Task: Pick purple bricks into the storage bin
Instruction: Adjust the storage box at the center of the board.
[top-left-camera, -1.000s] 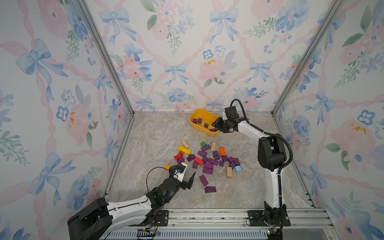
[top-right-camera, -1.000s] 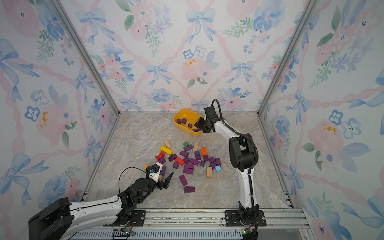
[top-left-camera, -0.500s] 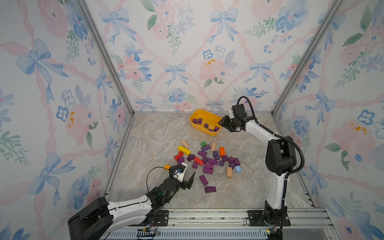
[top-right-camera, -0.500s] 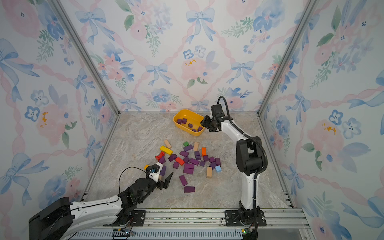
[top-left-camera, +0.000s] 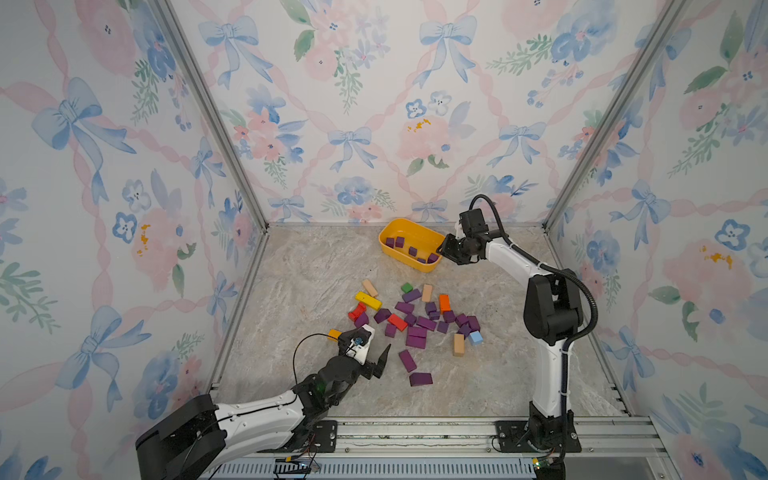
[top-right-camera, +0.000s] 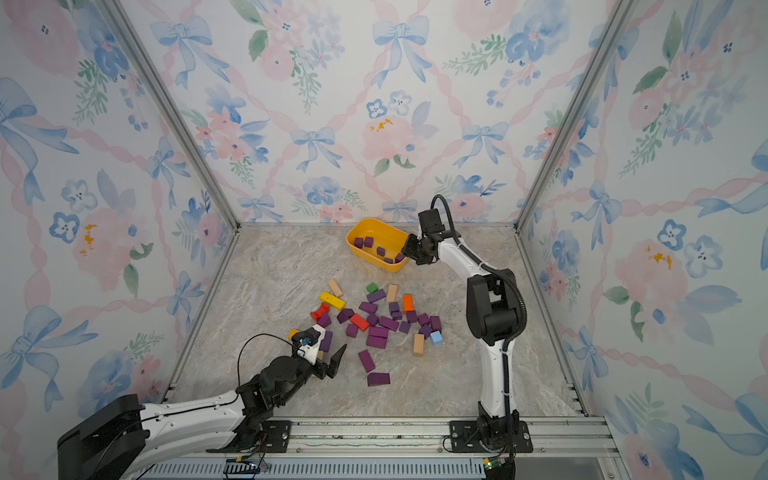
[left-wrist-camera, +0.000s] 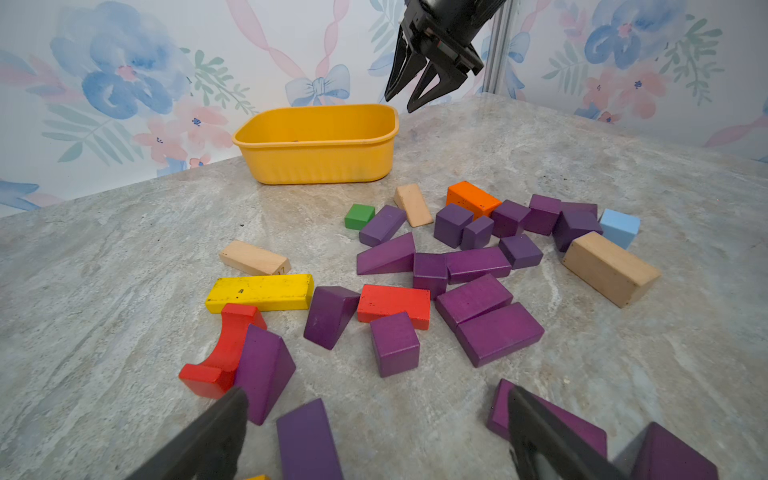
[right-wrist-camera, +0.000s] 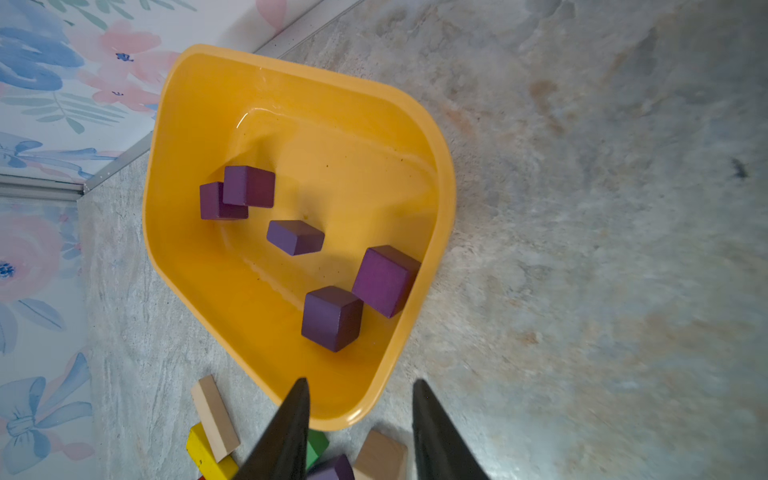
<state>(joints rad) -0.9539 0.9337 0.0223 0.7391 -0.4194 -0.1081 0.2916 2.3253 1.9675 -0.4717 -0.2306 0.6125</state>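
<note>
Five purple bricks (right-wrist-camera: 331, 318) lie in the yellow bin (top-left-camera: 415, 237) near the tabletop's far edge, most wait in the mid-table pile (top-left-camera: 417, 332), and both the right gripper (top-left-camera: 444, 252) beside the bin and the left gripper (left-wrist-camera: 376, 397) at the pile's near side have fingers spread, empty.

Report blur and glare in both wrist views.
Left wrist view: the near fingers and the nearest purple bricks are out of focus, the rest sharp. Right wrist view: a glare streak on the storage bin floor; the tabletop beside it looks smeared.
</note>
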